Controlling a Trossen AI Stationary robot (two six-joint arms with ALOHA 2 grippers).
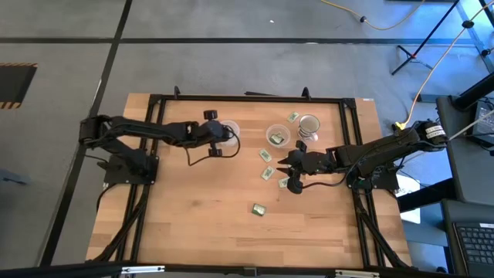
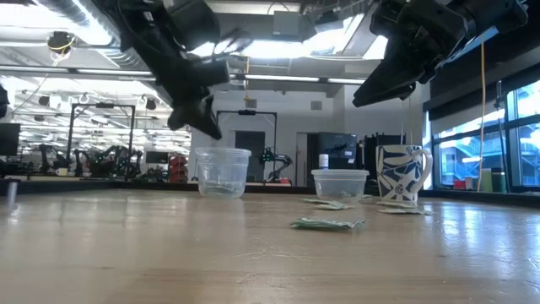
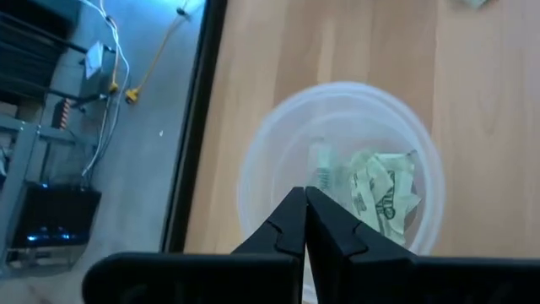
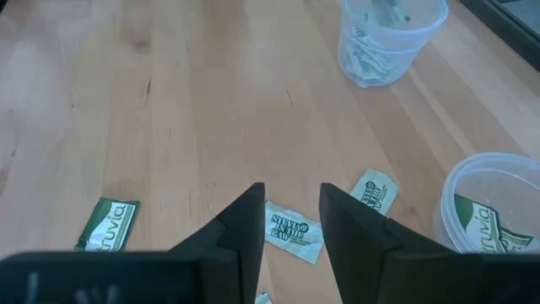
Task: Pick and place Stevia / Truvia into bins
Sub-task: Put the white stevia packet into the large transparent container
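right gripper [image 4: 288, 221] open above stevia sachet [image 4: 295, 237], cup [image 4: 489, 205] at 2 o'clock; risk: flat sachet slips pinch. left gripper [image 3: 305, 221] closed, empty, over left cup [image 3: 342, 169].

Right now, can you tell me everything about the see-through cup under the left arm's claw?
The cup is round, clear and whitish, and looks like thin plastic. It stands upright on the wooden table, near the far edge. Inside lie a few crumpled green-and-white packets. The left gripper hangs just above its mouth with fingers shut together, holding nothing. From the low camera the cup stands apart from the other cup.
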